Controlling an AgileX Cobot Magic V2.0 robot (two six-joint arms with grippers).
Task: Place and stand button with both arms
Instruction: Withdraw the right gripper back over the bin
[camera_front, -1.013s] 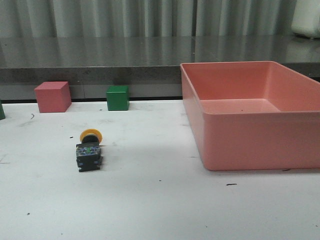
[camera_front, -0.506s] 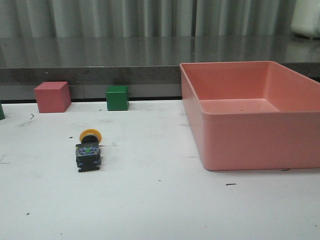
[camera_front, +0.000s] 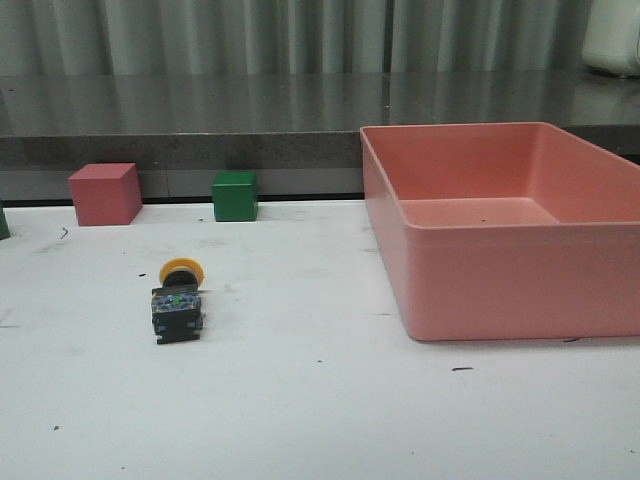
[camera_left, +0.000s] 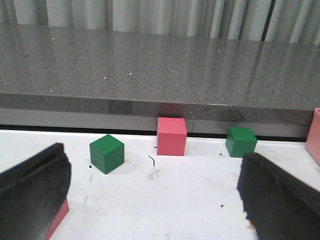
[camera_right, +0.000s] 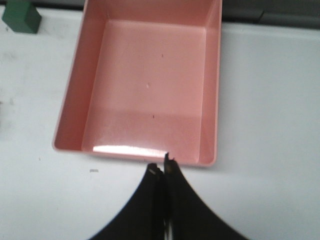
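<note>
The button (camera_front: 178, 300) lies on its side on the white table in the front view, left of centre, its yellow cap pointing away and its black body with the clear base toward the camera. No arm or gripper shows in the front view. In the left wrist view my left gripper (camera_left: 153, 157) is open wide and empty above bare table; the button is not clearly seen there. In the right wrist view my right gripper (camera_right: 162, 167) is shut and empty, its tips just at the near rim of the pink tray (camera_right: 135, 152).
The large pink tray (camera_front: 500, 285) fills the right half of the table. A pink cube (camera_front: 105, 193) and a green cube (camera_front: 235, 195) stand along the back edge. The left wrist view shows the pink cube (camera_left: 171, 136), two green cubes (camera_left: 106, 153) (camera_left: 241, 141), and another pink block (camera_left: 56, 220).
</note>
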